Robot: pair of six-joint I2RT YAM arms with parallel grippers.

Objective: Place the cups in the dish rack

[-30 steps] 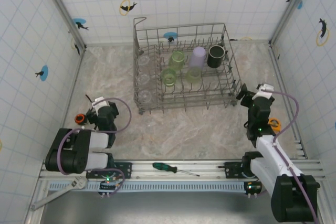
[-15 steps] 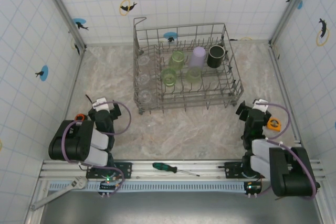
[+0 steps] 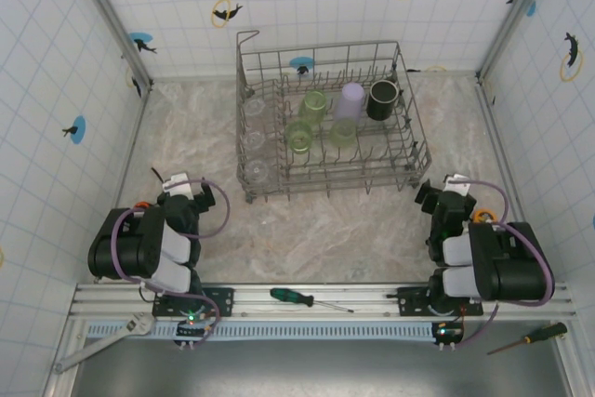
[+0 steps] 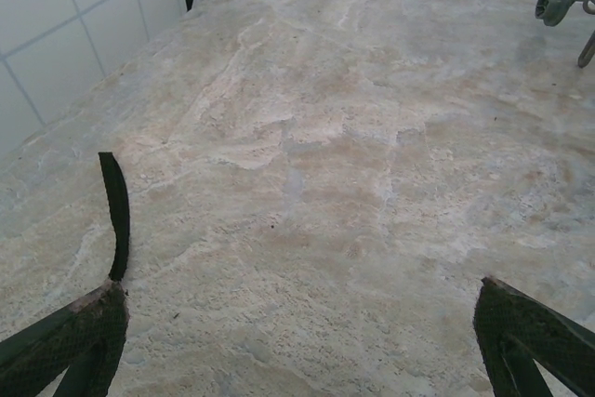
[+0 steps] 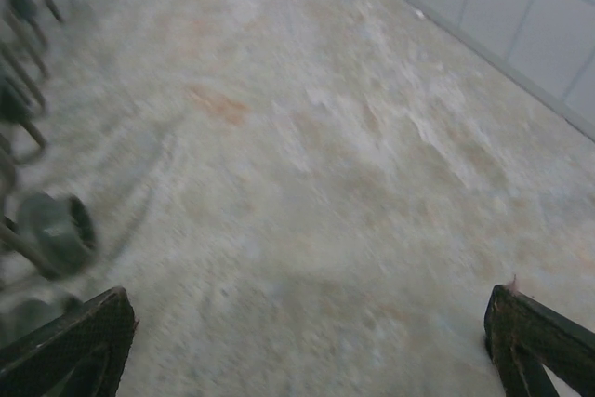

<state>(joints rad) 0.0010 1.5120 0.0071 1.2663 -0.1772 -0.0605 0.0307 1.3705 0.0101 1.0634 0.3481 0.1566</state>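
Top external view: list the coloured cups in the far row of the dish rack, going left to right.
green tumbler → lilac tumbler → black mug

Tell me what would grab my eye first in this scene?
The grey wire dish rack stands at the far middle of the table, holding green cups, a lilac cup and a black mug. Nearer, the left gripper and right gripper hover open, empty, either side.
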